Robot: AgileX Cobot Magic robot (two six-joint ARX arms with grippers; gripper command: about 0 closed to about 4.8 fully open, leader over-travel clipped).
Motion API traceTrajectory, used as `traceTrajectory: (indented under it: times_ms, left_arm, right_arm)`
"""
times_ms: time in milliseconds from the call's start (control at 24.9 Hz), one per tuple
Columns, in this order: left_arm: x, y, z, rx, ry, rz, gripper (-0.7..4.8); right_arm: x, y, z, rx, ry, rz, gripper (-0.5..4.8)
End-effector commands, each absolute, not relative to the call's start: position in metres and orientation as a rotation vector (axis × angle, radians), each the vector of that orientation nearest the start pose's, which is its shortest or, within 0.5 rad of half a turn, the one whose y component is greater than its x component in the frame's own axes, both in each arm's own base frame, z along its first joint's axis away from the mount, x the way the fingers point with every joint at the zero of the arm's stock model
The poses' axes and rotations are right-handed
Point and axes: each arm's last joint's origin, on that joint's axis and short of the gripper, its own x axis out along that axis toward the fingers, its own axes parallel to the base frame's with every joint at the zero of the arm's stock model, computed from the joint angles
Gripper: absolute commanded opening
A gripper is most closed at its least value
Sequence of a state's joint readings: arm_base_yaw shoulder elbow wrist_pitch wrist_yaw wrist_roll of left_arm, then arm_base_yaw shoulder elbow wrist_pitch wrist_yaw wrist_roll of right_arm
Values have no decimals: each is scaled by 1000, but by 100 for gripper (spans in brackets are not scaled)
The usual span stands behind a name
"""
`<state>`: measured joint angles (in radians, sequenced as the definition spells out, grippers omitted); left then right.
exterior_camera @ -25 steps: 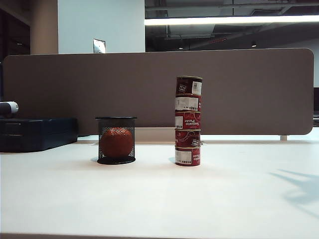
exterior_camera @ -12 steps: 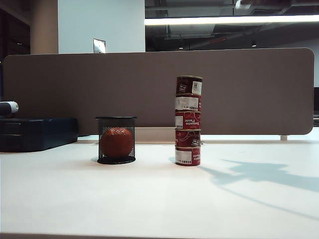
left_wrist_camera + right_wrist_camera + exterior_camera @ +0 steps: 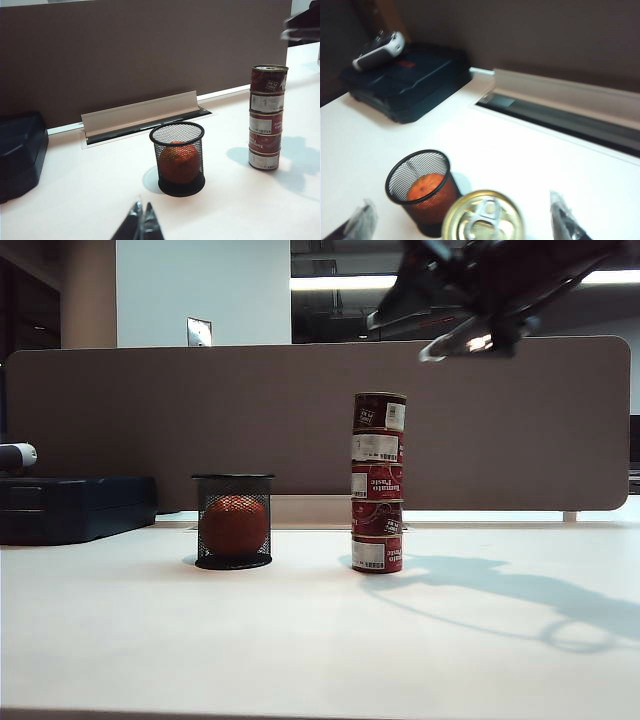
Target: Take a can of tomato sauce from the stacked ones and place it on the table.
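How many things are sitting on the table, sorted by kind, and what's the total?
Tomato paste cans in the stack: 5
Black mesh cup: 1
Orange-red ball inside the cup: 1
Dark blue case at the table's far left: 1
Total: 8

Neither the left gripper nor the right gripper holds any of them.

My exterior camera sits low at the tabletop edge, facing the divider. Both wrist cameras look down from above; all share the stacked ones

Your right gripper has open air above the stacked ones; mesh cup stands well left, divider panel behind.
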<state>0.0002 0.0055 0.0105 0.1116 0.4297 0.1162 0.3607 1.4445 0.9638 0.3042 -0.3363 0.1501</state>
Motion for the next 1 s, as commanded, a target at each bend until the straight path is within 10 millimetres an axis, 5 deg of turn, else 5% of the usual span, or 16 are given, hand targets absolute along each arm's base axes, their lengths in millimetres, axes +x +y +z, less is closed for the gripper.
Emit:
traceTrajectory:
  times_ms: [40, 1002]
  left_arm:
    - [94, -12, 179, 119, -146, -422, -5]
    - [94, -12, 179, 119, -145, -423, -5]
  right_arm:
    - [313, 136, 284, 142, 240, 693, 479]
    - [338, 151, 249, 134, 318, 677, 479]
